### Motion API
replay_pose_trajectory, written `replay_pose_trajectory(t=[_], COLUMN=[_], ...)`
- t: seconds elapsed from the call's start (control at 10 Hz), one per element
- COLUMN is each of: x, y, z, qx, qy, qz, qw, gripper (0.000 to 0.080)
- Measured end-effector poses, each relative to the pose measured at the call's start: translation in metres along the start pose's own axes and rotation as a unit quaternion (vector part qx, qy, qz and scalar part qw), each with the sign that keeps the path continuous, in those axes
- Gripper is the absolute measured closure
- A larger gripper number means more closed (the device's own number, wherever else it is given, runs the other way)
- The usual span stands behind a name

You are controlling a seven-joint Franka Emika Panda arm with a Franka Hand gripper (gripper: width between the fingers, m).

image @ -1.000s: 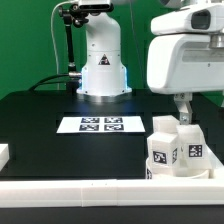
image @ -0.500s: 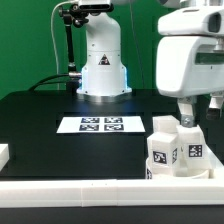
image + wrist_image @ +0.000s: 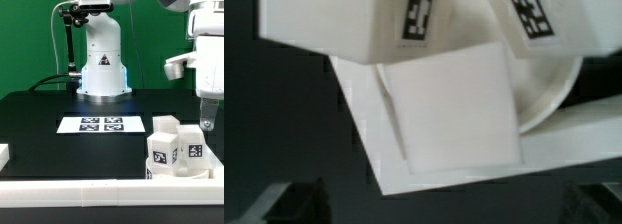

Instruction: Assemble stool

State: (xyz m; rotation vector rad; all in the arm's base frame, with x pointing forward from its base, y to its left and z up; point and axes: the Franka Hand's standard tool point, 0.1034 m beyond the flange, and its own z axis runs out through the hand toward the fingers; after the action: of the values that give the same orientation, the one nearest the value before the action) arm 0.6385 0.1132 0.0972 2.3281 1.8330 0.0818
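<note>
Stool parts (image 3: 175, 150) — tagged white blocks clustered against the border rail (image 3: 110, 193), off the marker board (image 3: 99, 124). Gripper (image 3: 207, 123) hangs above them — fingers spread apart, holding nothing.

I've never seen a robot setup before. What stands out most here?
The white robot base stands at the back of the black table. A cluster of white stool parts with black-and-white tags sits near the front rail, on the exterior view's right, with the gripper hanging just above and to the right of it. The marker board lies flat mid-table.
</note>
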Motion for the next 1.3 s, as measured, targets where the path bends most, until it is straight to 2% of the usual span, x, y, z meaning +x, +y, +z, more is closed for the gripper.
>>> replay_pose_trajectory(t=[0.4,0.7,0.8,0.9,1.0,1.3], x=[-0.006,-0.007,-0.007,-0.008,-0.008,-0.008], y=[-0.003,-0.004,-0.004,-0.004,-0.004,-0.004], z=[0.013,0.015,0.015,0.015,0.015,0.015], qx=[0.007,0.009,0.009,0.009,0.009,0.012], qy=[-0.01,-0.011,-0.011,-0.011,-0.011,-0.014], qz=[-0.035,-0.034,-0.033,-0.033,-0.033,0.013], qw=[0.999,0.999,0.999,0.999,0.999,1.0], gripper=[0.015,0.015,0.025,0.025,0.0451,0.0456])
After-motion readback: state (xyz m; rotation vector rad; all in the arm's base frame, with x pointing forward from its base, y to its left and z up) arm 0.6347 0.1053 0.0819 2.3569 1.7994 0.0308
